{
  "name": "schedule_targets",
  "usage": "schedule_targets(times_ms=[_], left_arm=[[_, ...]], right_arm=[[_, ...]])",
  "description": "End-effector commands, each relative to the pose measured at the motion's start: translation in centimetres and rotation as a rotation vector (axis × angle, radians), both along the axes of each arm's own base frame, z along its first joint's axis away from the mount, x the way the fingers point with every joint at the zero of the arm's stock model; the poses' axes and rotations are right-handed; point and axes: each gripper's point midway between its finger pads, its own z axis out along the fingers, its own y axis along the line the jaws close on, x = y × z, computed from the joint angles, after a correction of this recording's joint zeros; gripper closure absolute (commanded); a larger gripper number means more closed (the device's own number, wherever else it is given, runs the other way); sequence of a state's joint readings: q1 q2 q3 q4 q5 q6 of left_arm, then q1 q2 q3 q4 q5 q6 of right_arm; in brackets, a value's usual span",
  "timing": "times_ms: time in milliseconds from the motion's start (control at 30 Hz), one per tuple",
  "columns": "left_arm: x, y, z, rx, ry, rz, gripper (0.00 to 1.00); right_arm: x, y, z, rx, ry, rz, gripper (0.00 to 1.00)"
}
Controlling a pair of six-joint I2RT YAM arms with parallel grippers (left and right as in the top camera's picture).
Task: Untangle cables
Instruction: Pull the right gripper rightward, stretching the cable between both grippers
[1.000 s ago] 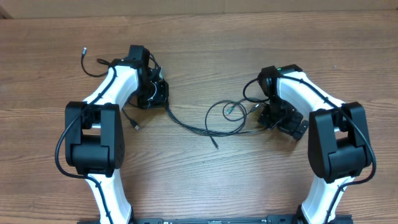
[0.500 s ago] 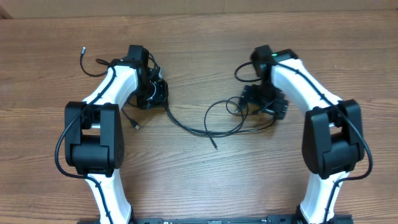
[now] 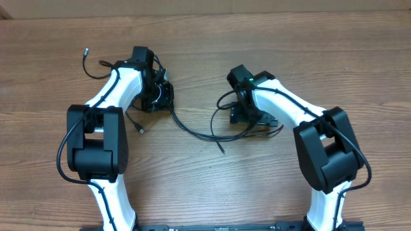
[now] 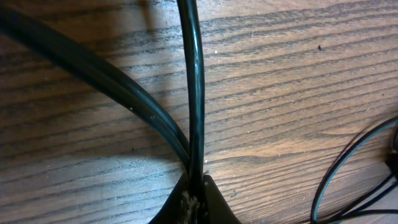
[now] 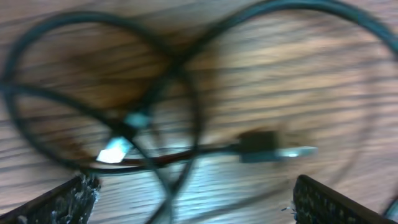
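1. Seen from above, the left gripper (image 3: 166,101) has its jaws shut tight on one end of the cables (image 3: 192,131). From those jaws a thin black cord runs out over the wooden table (image 3: 205,186) and bends away toward the other arm.
2. Also from above, the right gripper (image 3: 249,117) points down over the loopy part of the cables. The loops lie under and just beside its jaws. The arm hides the jaws here, so this view does not show how they stand.
3. The left wrist camera looks right at the left gripper (image 4: 195,203). Its jaws are pressed together on a black cord (image 4: 196,93). The cord goes straight out ahead of the jaws across the wood.
4. Another black cord (image 4: 93,68) comes in from the far left and meets the jaws at the same spot. I cannot tell if the jaws pinch it too. More of the cables lie off to the right of the jaws, well apart from them.
5. The right wrist picture is blurry. The right gripper (image 5: 193,202) has its jaws wide apart, with fingertips (image 5: 339,205) at both bottom corners. Nothing is held.
6. The loops cross on the table ahead of the gap between the jaws. A plug (image 5: 273,151) with a silvery tip lies ahead of the right jaw.
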State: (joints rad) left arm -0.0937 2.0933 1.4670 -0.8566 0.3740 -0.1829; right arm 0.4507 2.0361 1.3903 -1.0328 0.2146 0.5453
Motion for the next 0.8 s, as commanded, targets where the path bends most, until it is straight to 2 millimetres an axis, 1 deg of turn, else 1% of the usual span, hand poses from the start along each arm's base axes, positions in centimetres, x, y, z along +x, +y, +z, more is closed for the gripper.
schedule_targets(times_ms=[0, 33, 67, 133, 200, 267, 300, 333, 367, 433, 500, 533, 567, 600, 667, 733, 767], left_arm=[[0.6, -0.2, 0.1, -0.011, -0.014, -0.018, 0.94], [0.5, -0.2, 0.1, -0.011, -0.014, -0.018, 0.94], [0.5, -0.2, 0.1, -0.011, -0.014, -0.018, 0.94], [0.5, -0.2, 0.1, -0.011, -0.014, -0.018, 0.94], [0.5, -0.2, 0.1, -0.011, -0.014, -0.018, 0.94], [0.5, -0.2, 0.1, -0.011, -0.014, -0.018, 0.94], [0.6, -0.2, 0.1, -0.011, -0.014, -0.018, 0.94], [0.6, -0.2, 0.1, -0.011, -0.014, -0.018, 0.94], [0.6, -0.2, 0.1, -0.012, -0.015, -0.020, 0.95], [0.5, -0.4, 0.2, -0.025, -0.016, -0.026, 0.96], [0.4, -1.6, 0.7, -0.098, -0.035, -0.080, 0.96], [0.3, -3.0, 1.6, -0.193, -0.068, -0.156, 0.96], [-0.1, -5.2, 3.2, -0.347, -0.129, -0.269, 0.96], [-0.6, -6.9, 5.1, -0.496, -0.194, -0.365, 0.96], [-2.4, -9.3, 9.3, -0.781, -0.337, -0.525, 0.96], [-3.1, -9.7, 10.4, -0.849, -0.377, -0.560, 0.96], [-3.3, -9.7, 10.6, -0.861, -0.384, -0.568, 0.96]], right_arm=[[-2.3, -6.8, -2.6, -0.183, 0.086, -0.107, 0.00], [-2.7, -8.5, -2.9, -0.191, 0.098, -0.188, 0.00], [-2.9, -9.2, -2.9, -0.194, 0.102, -0.223, 0.00], [-3.6, -11.6, -3.0, -0.207, 0.117, -0.367, 0.00], [-4.6, -14.5, -2.9, -0.222, 0.137, -0.534, 0.00], [-5.0, -16.3, -2.8, -0.219, 0.149, -0.619, 0.00], [-5.2, -17.6, -2.9, -0.211, 0.157, -0.667, 0.00], [-5.4, -18.5, -2.9, -0.209, 0.160, -0.699, 0.00], [-5.5, -18.8, -2.9, -0.208, 0.162, -0.712, 0.00], [-5.8, -20.4, -2.9, -0.204, 0.167, -0.768, 0.00], [-6.0, -21.3, -2.9, -0.200, 0.167, -0.799, 0.00], [-6.1, -21.7, -2.9, -0.198, 0.165, -0.814, 0.00], [-6.1, -22.0, -3.0, -0.184, 0.166, -0.836, 0.00], [-6.1, -22.0, -3.1, -0.166, 0.169, -0.848, 0.00], [-6.3, -21.7, -3.4, -0.107, 0.190, -0.872, 0.00], [-6.3, -21.9, -3.4, -0.096, 0.190, -0.882, 0.00], [-6.2, -22.1, -3.5, -0.096, 0.186, -0.889, 0.00]])
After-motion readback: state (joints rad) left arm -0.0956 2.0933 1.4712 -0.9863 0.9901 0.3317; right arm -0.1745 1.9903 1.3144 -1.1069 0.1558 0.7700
